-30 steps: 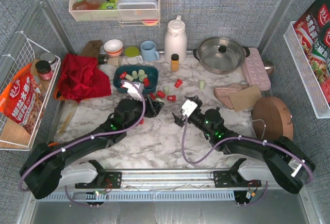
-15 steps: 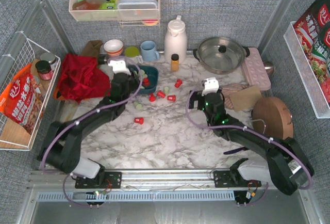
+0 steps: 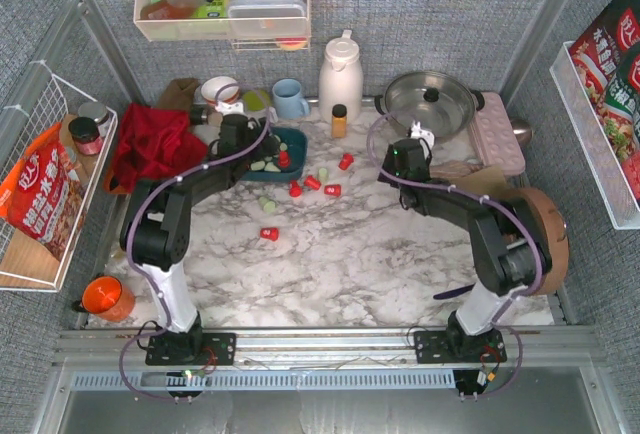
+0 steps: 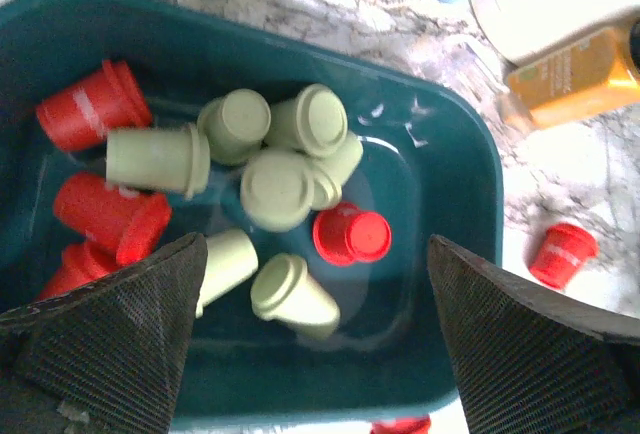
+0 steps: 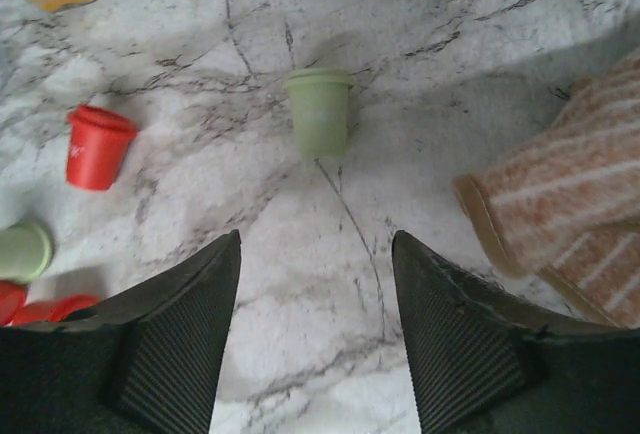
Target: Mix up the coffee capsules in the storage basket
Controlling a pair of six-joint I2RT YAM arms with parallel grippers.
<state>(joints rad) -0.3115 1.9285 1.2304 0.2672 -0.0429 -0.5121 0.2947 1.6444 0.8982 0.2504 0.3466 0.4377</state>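
We have the left gripper [image 4: 315, 274] over the storage basket [image 4: 440, 204], jaws wide apart, holding nothing. The basket sits near the far edge of the surface [image 3: 340, 264], left of centre. Red and green coffee capsules [image 4: 275, 189] are jumbled inside it, and loose capsules [image 3: 313, 182] lie on the surface just right of it. The right gripper [image 5: 315, 254] is also apart and empty, with a lone green capsule [image 5: 320, 109] just beyond it.

Overhead overview; wrist closeups above basket [image 4: 452, 216], table [image 5: 330, 254]
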